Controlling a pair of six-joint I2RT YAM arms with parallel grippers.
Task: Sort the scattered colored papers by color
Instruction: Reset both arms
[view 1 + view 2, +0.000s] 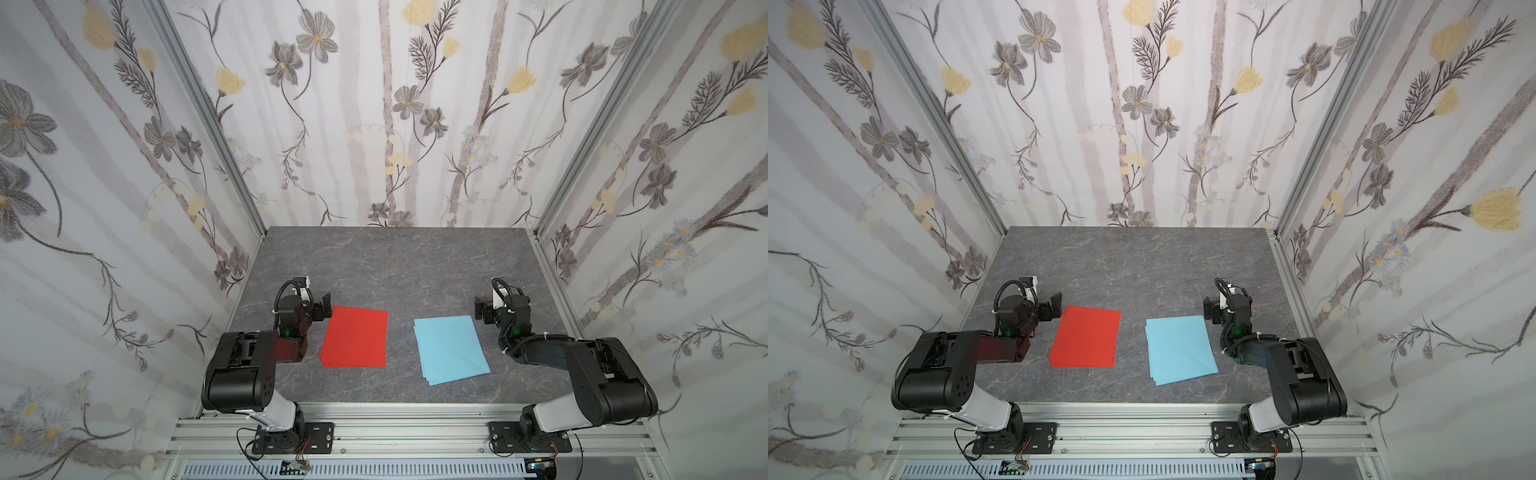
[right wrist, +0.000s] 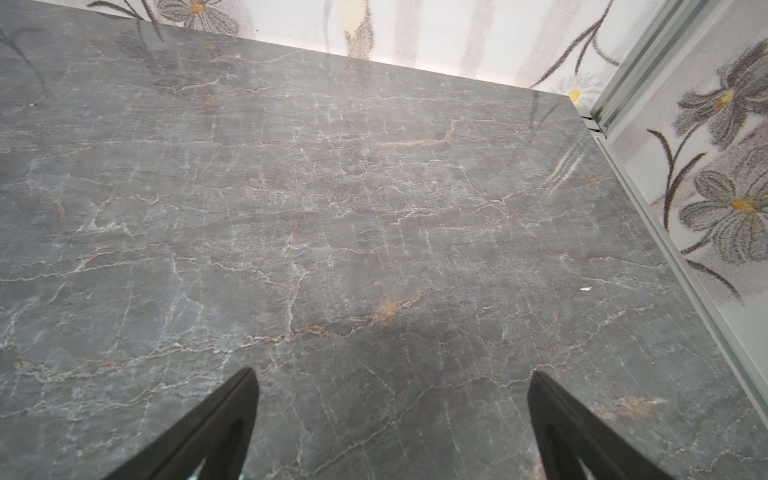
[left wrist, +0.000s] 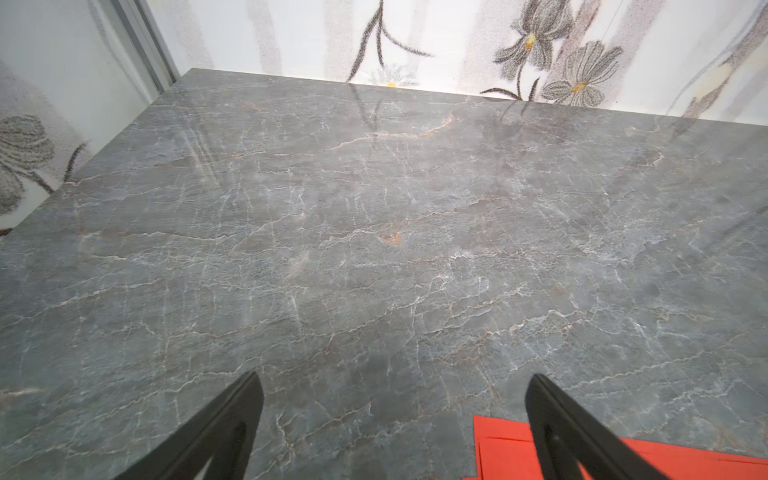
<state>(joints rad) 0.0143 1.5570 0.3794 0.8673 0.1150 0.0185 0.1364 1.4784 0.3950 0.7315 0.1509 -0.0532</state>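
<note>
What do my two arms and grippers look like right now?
Both arms are alike: the left arm and right arm have glossy black housings above a pale grey base link, on black mounting plates. Each carries a small green light and a looped black ribbed cable. The left gripper and right gripper have black tapering fingers.

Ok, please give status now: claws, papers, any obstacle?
Left claw open, empty. Right claw open, empty. Red papers stacked, blue papers stacked, piles apart. No obstacle seen.
</note>
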